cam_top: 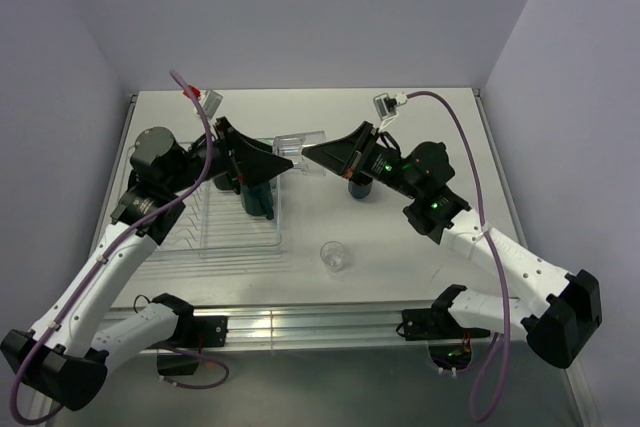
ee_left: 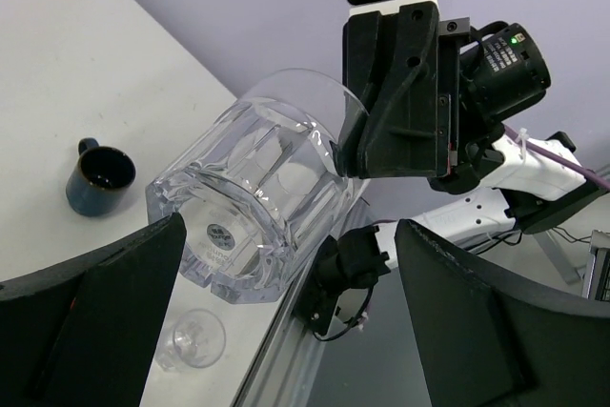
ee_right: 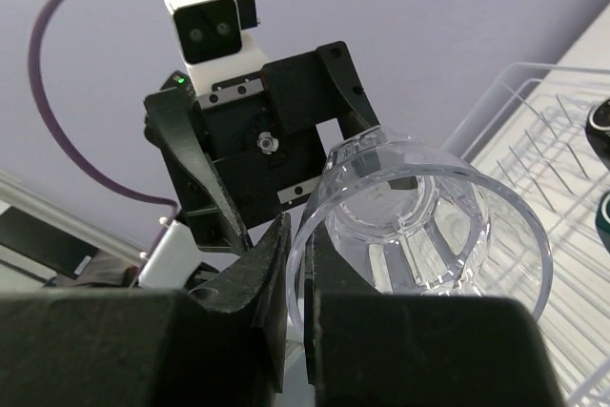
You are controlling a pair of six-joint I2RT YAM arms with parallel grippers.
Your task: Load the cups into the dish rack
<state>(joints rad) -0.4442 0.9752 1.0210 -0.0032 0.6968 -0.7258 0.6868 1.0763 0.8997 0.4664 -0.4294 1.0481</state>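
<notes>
Cups first: nearest us, one clear tumbler [cam_top: 333,255] stands alone on the table [cam_top: 420,277], just right of the dish rack [cam_top: 220,239]. We see dark cups [cam_top: 258,199] inside the rack. Farther back, our right gripper [ee_right: 297,245] pinches a second tumbler [ee_right: 419,226] by its rim in the air, and our left gripper [cam_top: 278,160] faces its base, spread wide.

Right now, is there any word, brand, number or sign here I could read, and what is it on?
Nothing legible in any view.
Round dark mark on the base of the clear tumbler in the right pincer: too small to read.
Pale specks on the black cylinder behind that pincer: blurred.
</notes>
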